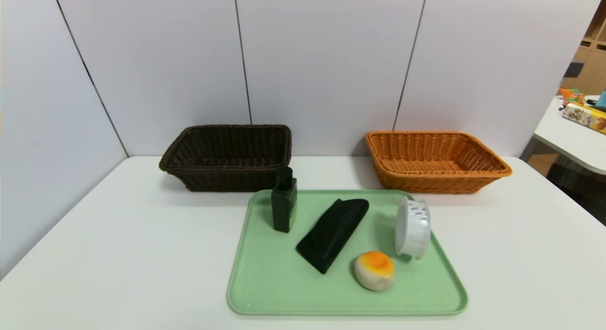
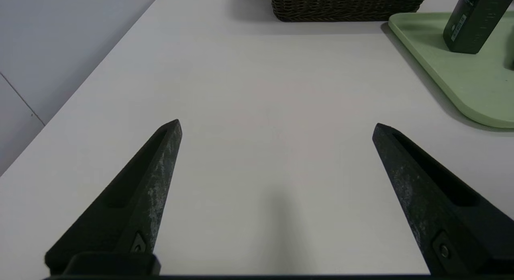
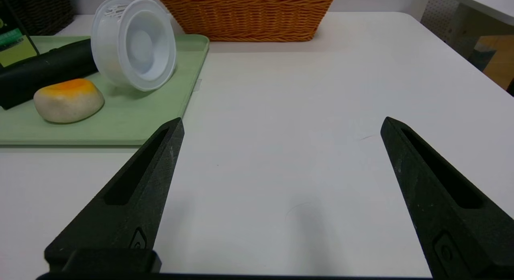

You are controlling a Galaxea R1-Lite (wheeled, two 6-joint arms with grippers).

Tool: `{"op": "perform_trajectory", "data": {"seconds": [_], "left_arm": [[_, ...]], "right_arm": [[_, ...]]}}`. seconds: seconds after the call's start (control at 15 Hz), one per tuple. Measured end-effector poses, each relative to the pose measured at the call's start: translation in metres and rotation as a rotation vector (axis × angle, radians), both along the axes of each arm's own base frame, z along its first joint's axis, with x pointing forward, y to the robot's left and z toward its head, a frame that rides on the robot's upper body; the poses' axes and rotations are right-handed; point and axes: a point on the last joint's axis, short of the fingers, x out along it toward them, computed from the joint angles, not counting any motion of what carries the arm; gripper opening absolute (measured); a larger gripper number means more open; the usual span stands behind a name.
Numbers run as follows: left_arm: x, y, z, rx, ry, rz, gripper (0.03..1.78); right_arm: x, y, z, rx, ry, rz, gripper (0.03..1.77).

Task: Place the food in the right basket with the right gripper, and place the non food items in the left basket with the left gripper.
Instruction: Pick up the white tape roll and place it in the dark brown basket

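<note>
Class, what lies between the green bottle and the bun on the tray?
The black wedge-shaped block lies between bottle and bun, as the head view shows.

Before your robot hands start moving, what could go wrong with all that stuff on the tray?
The dark green bottle stands tall and narrow, so a bump from the open left gripper might knock it over.

The white plastic tub is on its side and could roll away if nudged.

The bun sits near that tub, so the open right gripper, coming down for it, might brush the tub too.
</note>
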Motion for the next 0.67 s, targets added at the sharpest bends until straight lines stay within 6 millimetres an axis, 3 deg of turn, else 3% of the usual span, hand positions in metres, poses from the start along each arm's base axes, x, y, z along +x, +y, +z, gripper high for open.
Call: {"op": "perform_trajectory", "data": {"seconds": [0.67], "left_arm": [[0.0,0.0,0.0,0.018,0.0,0.0,1.69]], "right_arm": [[0.0,0.0,0.0,-0.001,0.001,0.0,1.69]]}}
